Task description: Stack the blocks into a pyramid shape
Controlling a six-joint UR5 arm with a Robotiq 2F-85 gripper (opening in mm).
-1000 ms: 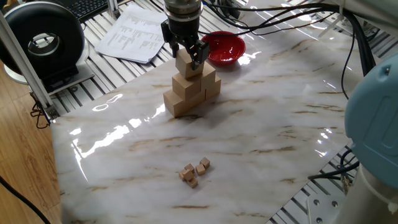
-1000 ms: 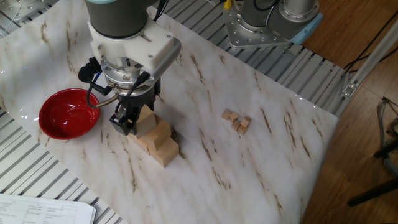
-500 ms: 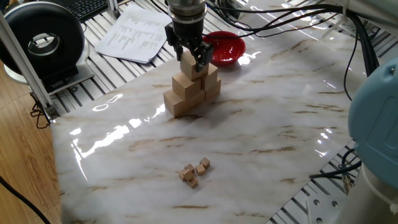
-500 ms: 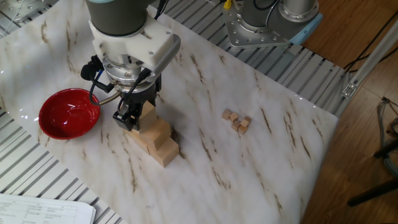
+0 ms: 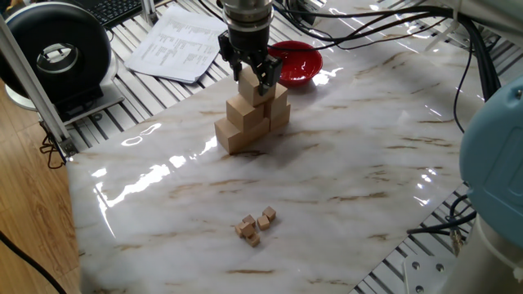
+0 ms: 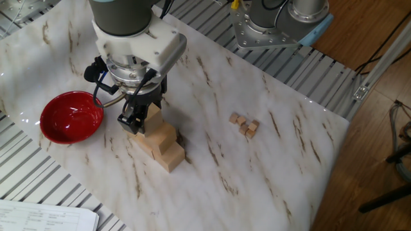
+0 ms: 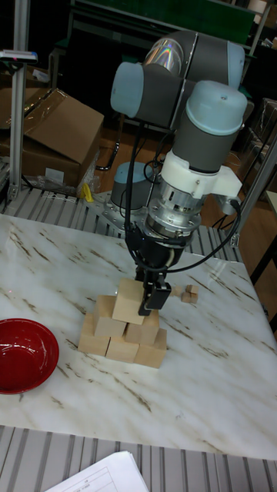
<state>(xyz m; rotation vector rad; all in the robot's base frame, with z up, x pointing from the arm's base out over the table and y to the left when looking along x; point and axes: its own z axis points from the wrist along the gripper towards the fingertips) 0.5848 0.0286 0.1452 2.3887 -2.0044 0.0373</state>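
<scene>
Gripping the top block (image 7: 128, 300) between narrow jaws, gripper (image 7: 145, 296) hanging at frame centre in the tall fixed view, holding that cube tilted at the peak of the pyramid shape (image 7: 123, 337). Resting beneath, two tiers of blocks (image 5: 242, 122) sitting on the marble table (image 5: 343, 171), upper centre of one fixed view. Lying just beyond, upper centre-right, red bowl (image 5: 296, 64); showing at left in the other fixed view. Clustering lower centre, tiny cubes (image 5: 256, 224), well apart from the stack.
</scene>
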